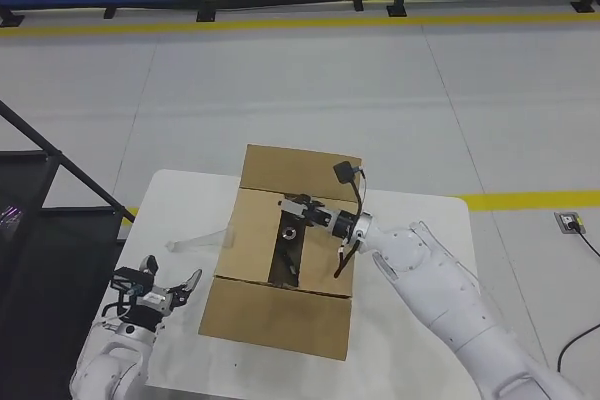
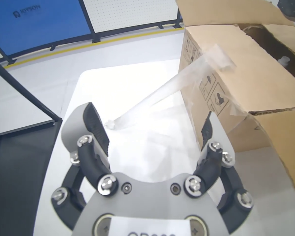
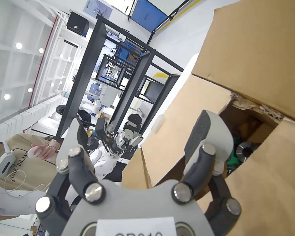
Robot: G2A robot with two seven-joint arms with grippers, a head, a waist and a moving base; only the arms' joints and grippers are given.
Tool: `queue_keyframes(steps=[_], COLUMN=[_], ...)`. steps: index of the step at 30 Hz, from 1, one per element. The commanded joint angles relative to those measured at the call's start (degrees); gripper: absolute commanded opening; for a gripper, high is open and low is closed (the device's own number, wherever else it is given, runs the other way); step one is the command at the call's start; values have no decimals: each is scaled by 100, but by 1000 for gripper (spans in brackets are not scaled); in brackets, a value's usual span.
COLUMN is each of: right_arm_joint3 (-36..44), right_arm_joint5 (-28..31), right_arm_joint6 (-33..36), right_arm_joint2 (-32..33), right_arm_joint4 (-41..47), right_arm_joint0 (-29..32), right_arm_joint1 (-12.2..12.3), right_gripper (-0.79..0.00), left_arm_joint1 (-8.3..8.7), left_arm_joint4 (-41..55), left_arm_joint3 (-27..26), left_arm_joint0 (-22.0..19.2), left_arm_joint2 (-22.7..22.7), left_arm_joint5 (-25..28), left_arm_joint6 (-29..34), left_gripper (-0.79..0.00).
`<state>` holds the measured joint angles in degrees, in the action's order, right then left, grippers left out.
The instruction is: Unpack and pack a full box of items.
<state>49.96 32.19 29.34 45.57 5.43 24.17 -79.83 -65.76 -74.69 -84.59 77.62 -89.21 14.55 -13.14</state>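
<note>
A brown cardboard box (image 1: 280, 260) stands in the middle of the white table (image 1: 180, 200), its top flaps parted along a narrow gap. In the gap lie a round metal part (image 3: 245, 149) and something green (image 3: 232, 159). My right gripper (image 1: 300, 208) hovers over the far end of that gap, open, with one finger (image 3: 206, 128) just above the flap edge and nothing held. My left gripper (image 1: 165, 295) hovers above the table near the box's left front corner, open and empty (image 2: 152, 126). A clear strip of tape (image 2: 162, 92) hangs from the box's side toward it.
A black metal frame (image 1: 20, 230) stands just off the table's left edge. The box's far flap (image 1: 300, 165) is folded outward. The bare tabletop lies left of the box and along the right side (image 1: 420, 230).
</note>
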Motion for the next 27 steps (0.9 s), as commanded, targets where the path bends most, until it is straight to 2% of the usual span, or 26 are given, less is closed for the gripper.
queue_keyframes(steps=[1,7,11,21,27], right_arm_joint3=[14,155,128,-212,-611], right_arm_joint5=[-51,-274,-416,-779,-1028], right_arm_joint6=[-11,140,312,941,1174], right_arm_joint2=[-4,55,45,-142,-312], right_arm_joint4=[-24,-95,-129,-39,68], right_arm_joint0=[47,212,201,-47,-269], right_arm_joint1=[2,6,-21,-191,-366], right_gripper=[0,0,0,0,0], left_arm_joint1=[-14,-57,-75,-72,-66], left_arm_joint4=[-45,-273,-381,-519,-329], left_arm_joint3=[151,436,442,255,98], left_arm_joint0=[-142,-500,-560,-353,-160], left_arm_joint2=[111,439,574,620,479], left_arm_joint5=[16,-6,-6,63,30], left_arm_joint6=[-54,-58,-117,-228,-315], left_gripper=[0,0,0,0,0])
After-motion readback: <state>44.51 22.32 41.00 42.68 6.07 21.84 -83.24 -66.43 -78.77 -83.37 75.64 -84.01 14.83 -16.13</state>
